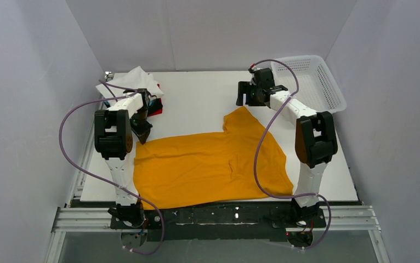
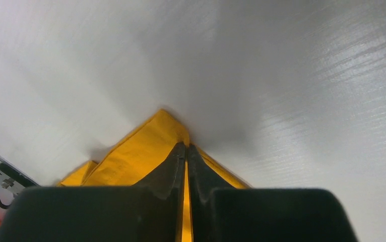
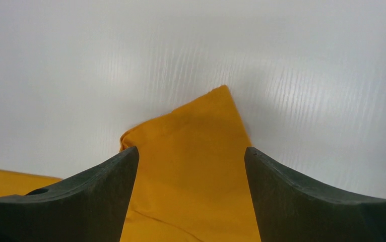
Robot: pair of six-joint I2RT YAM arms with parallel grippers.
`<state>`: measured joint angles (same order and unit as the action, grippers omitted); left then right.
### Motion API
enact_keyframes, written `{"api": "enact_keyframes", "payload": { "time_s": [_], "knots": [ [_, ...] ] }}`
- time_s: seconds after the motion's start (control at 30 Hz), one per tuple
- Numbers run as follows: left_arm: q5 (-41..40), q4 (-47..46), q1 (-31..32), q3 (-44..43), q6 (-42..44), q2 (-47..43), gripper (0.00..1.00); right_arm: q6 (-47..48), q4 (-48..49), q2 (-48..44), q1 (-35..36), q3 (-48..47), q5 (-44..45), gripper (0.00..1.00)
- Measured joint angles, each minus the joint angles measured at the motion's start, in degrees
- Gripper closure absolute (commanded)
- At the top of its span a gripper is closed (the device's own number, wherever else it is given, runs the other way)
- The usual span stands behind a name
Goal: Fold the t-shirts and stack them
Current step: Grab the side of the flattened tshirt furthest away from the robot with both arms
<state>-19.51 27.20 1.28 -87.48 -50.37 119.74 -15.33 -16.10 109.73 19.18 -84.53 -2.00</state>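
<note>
- orange-yellow t-shirt (image 1: 208, 164): one, unfolded, spread flat over the near half of the counter (image 1: 197, 93). Its long side runs along the near edge, and one pointed flap reaches toward the counter's middle.
- left end effector (image 1: 143, 136): clamped on the shirt's far-left corner, toward the counter's left edge.
- right end effector (image 1: 245, 101): jaws apart, straddling the pointed far tip of the shirt and gripping nothing.
- step in hand, as judged: securing two far points of the shirt before a fold. To do it well, the right end effector should settle squarely over the tip and close with cloth well inside the pads. Both should then lift together and evenly, so the panel does not skew or drag.
- folded t-shirts (image 1: 136, 85): a pile at the far-left corner, white uppermost, with red and dark edges beneath.
- white mesh basket (image 1: 334, 93): at the far-right corner.
- view notes:
  - The left wrist view alone shows the fingers (image 2: 173, 166) pressed together on a strip of orange cloth.
  - The right wrist view alone shows the tip lying between the spread jaws.
  - Only the top view gives the shirt's outline, the pile and the basket.
</note>
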Motion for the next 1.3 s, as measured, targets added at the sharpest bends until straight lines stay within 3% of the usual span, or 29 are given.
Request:
{"api": "enact_keyframes", "payload": {
  "time_s": [0.27,0.4,0.63,0.73,0.87,0.93,1.1,1.3],
  "knots": [
    [0.2,-2.1,0.0,2.2,1.2,-1.6,1.00,3.6,-6.6,14.7,0.0,-17.4,3.4,0.19],
    [0.5,-2.9,0.0,2.8,1.8,-2.2,1.00,5.2,-12.0,20.7,0.5,-24.7,4.9,0.27],
    [1.2,-3.4,0.0,3.7,2.0,-2.9,1.00,8.2,-16.8,20.8,3.4,-21.1,7.4,0.38],
    [1.7,-3.6,0.0,4.5,2.2,-3.4,1.00,8.7,-17.4,19.2,4.6,-18.6,7.2,0.51],
    [2.0,-3.5,0.0,5.3,2.2,-4.1,1.00,9.9,-17.7,18.6,4.9,-17.8,6.2,0.89],
    [2.0,-3.6,0.0,5.4,2.4,-4.1,1.00,10.2,-17.9,18.6,4.8,-17.9,6.0,0.99],
    [2.2,-3.3,0.0,4.6,2.6,-4.0,1.00,11.3,-18.6,18.9,3.6,-19.6,6.3,0.99],
    [2.2,-3.0,0.0,-3.1,3.0,-1.2,1.00,13.0,-18.4,21.3,0.5,-27.5,5.5,0.99]
  ]
}}
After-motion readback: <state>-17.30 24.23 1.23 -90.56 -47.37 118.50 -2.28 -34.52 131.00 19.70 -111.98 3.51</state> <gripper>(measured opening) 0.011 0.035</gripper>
